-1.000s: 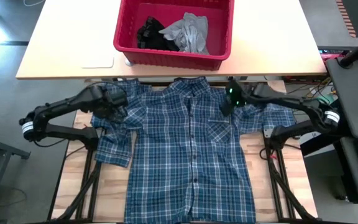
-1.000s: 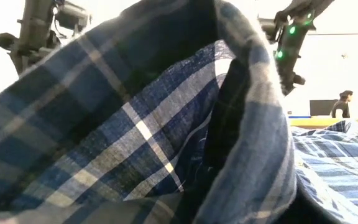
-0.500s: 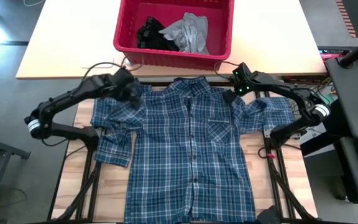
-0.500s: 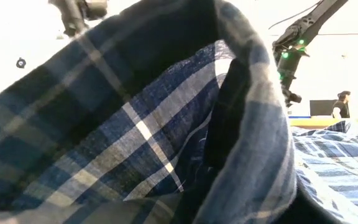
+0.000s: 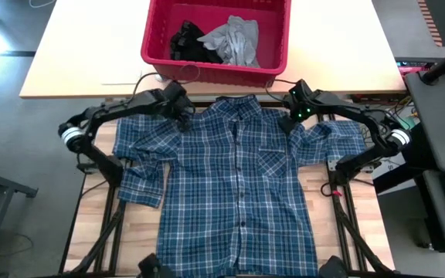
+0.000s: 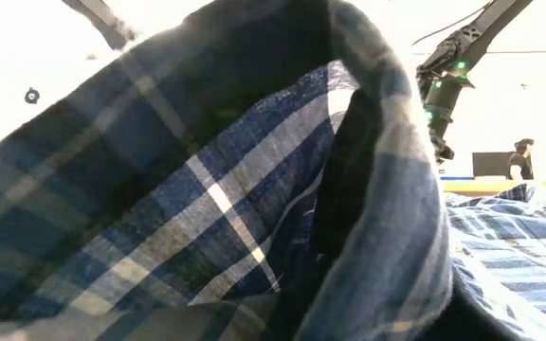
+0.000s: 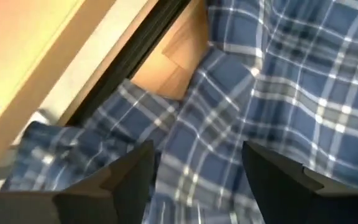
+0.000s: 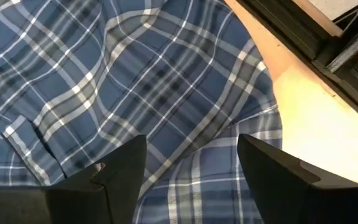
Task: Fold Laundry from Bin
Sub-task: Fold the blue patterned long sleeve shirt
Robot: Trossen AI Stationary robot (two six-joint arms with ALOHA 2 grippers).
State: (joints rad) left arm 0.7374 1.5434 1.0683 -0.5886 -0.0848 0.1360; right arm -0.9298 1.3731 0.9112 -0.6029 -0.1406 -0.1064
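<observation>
A blue-and-white plaid button shirt (image 5: 238,185) lies spread flat, front up, on the light wooden table (image 5: 91,193), collar toward the red rectangular plastic bin (image 5: 215,69). The bin stands on a pale desk (image 5: 76,54) beyond the table and holds a crumpled light grey T-shirt (image 5: 236,40) beside a small black garment (image 5: 188,42). The left gripper (image 5: 182,108) hangs over the shirt's shoulder by the collar, its fingers (image 7: 129,180) spread apart with nothing between them, plaid cloth beneath. The right gripper (image 5: 296,116) hangs over the opposite shoulder, fingers (image 8: 120,168) likewise spread and empty above the fabric. In the low view, a fold of plaid fills most of the picture.
</observation>
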